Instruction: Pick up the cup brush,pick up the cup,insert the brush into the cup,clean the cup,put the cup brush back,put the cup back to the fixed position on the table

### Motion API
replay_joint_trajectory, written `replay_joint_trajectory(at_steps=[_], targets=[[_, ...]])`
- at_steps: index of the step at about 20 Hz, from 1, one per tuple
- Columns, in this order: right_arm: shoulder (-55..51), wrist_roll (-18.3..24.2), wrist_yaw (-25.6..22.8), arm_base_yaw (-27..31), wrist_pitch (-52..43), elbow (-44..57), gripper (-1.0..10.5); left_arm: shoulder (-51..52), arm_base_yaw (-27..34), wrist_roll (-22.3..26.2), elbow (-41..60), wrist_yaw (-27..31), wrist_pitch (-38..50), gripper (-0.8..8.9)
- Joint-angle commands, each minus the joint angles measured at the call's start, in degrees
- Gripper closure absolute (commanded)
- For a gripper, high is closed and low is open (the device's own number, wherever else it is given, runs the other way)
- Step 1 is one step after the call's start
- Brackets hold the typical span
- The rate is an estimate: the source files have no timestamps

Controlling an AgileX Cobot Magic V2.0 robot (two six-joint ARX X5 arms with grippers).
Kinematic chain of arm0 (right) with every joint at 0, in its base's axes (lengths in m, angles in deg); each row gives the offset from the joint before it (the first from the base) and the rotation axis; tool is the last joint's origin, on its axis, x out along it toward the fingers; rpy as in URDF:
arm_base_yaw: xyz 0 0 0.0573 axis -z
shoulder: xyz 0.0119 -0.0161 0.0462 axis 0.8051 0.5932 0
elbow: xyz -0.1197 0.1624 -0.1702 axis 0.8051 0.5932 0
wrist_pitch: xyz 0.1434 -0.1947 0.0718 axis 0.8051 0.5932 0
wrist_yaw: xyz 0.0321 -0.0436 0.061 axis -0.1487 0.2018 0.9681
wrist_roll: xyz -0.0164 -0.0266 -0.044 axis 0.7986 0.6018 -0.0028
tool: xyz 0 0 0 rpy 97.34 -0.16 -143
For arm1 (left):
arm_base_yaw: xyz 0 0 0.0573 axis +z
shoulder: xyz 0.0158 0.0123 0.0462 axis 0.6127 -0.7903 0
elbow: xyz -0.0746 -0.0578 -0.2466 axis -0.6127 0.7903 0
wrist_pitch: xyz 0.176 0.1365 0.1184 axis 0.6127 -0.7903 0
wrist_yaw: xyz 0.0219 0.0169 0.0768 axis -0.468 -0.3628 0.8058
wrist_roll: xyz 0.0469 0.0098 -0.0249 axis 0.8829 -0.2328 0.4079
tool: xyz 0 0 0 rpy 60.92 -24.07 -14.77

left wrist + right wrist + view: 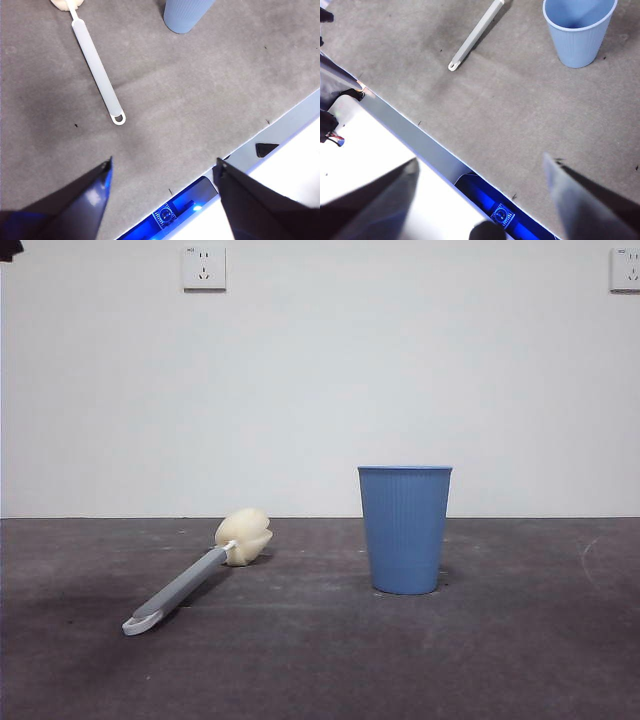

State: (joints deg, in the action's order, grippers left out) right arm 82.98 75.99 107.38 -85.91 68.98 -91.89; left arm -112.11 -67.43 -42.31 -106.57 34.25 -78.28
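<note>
The cup brush [195, 575] lies flat on the table [320, 660], left of centre, its cream sponge head toward the wall and its white looped tip toward the front. The blue ribbed cup [405, 528] stands upright to its right, apart from it. In the left wrist view the brush [95, 62] and the cup's base [186, 15] lie well ahead of my open left gripper [164, 167]. In the right wrist view the brush handle [475, 35] and the empty cup [579, 31] lie far from my open right gripper [480, 167]. Both grippers hover over the table's near edge, holding nothing.
A white wall with two sockets [204, 268] closes off the back of the table. A pale rail and a blue-lit device [172, 215] run along the table's near edge under both grippers. A black tip [10, 250] shows at the top left corner.
</note>
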Motion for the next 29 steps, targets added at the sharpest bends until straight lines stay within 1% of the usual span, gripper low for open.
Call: replay_joint_trajectory(at_steps=[1,9,10,11,22,23,24,25,26,27,28,29], targets=[[-0.09,0.48,0.09,-0.13,-0.11,0.11,9.6,0.11,0.11,0.7,0.26,-0.11,-0.07,8.2],[-0.09,0.83,-0.17,-0.11,-0.28,0.11,9.5,0.11,0.11,0.7,0.26,0.15,-0.02,8.18],[-0.09,0.5,-0.17,-0.11,-0.15,0.11,9.5,0.13,0.11,0.7,0.26,0.17,-0.02,8.18],[-0.13,-0.79,-0.15,-0.11,0.17,0.11,9.5,0.11,0.11,0.66,0.26,0.13,-0.09,8.17],[-0.15,-0.68,-0.35,-0.11,0.24,0.11,9.5,0.15,0.11,0.66,0.24,0.0,1.36,8.17],[-0.15,-0.68,-0.35,-0.11,0.24,0.11,9.5,1.11,0.96,3.41,0.24,1.53,1.73,8.17],[-0.15,-0.68,-0.35,-0.11,0.26,0.11,9.5,2.16,2.08,7.54,0.26,3.45,3.76,8.17],[-0.13,-0.68,-0.35,-0.11,0.24,0.11,9.5,3.58,4.07,12.57,0.46,4.46,9.07,8.17],[-0.13,-0.68,-0.37,-0.11,0.28,0.11,9.5,5.27,6.4,16.33,0.87,4.13,15.17,8.17],[-0.15,-0.68,-0.35,-0.11,0.26,0.11,9.5,7.23,9.55,19.5,1.95,2.19,22.77,8.17],[-0.15,-0.68,-0.37,-0.11,0.28,0.11,9.5,9.55,13.51,21.59,3.8,-0.42,31.23,8.17],[-0.15,-0.68,-0.37,-0.11,0.26,0.11,9.5,11.67,17.05,22.45,5.86,-1.46,37.81,8.17]])
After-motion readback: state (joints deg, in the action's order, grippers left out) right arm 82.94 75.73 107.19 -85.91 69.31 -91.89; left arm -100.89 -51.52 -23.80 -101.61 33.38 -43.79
